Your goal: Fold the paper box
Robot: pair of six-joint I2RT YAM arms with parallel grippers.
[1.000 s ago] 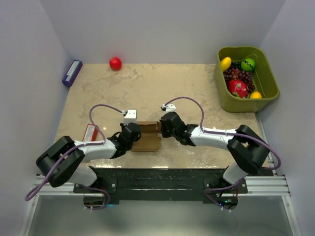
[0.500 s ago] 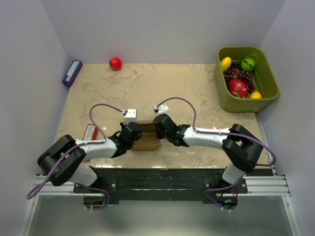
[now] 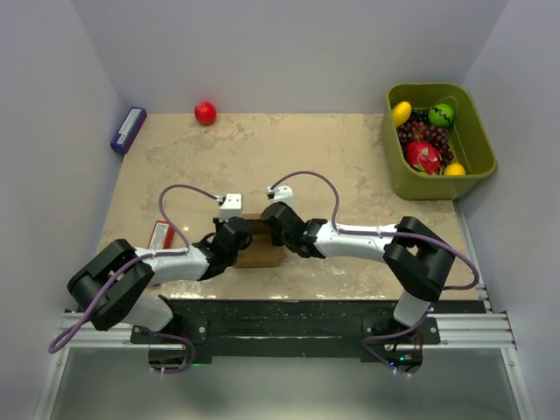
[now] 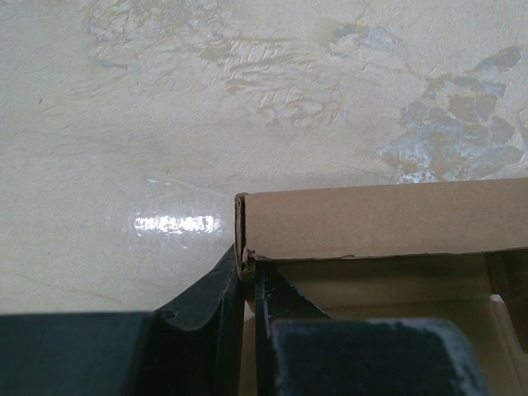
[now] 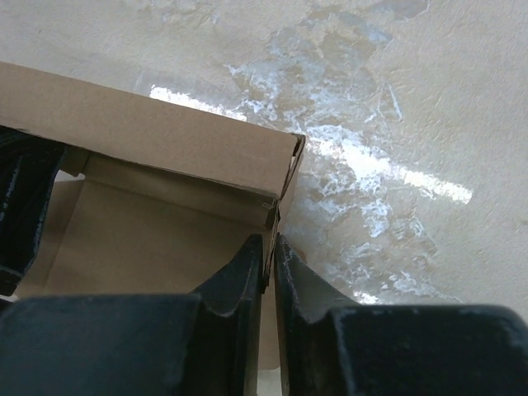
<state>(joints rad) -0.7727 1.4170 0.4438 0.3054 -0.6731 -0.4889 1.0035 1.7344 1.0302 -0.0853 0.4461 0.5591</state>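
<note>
You are viewing the paper box (image 3: 260, 255) near the front edge of the bench (image 3: 350, 166), between the two arms, and in the top view both wrists are covering most of it, leaving only a strip of brown cardboard showing. The left fingers (image 3: 234, 238) are pinching the box's left end: in the left wrist view they (image 4: 247, 276) are standing almost closed, with the edge of an upright wall of the box (image 4: 379, 219) clamped between them. The right fingers (image 3: 278, 229) are opening around the opposite end; in the right wrist view they (image 5: 271, 247) are standing almost closed with the corner edge of a wall of the box (image 5: 165, 132) between them. Both wrist views are cutting off the box's floor and far flaps, so you cannot tell how far the panels are folded. The cardboard is showing plain brown faces. The red packet (image 3: 159, 236) is lying partly under the left arm's cable, and its print is too small to read. The same is applying to the purple-blue box (image 3: 128, 129) at the bench's far left corner.
</note>
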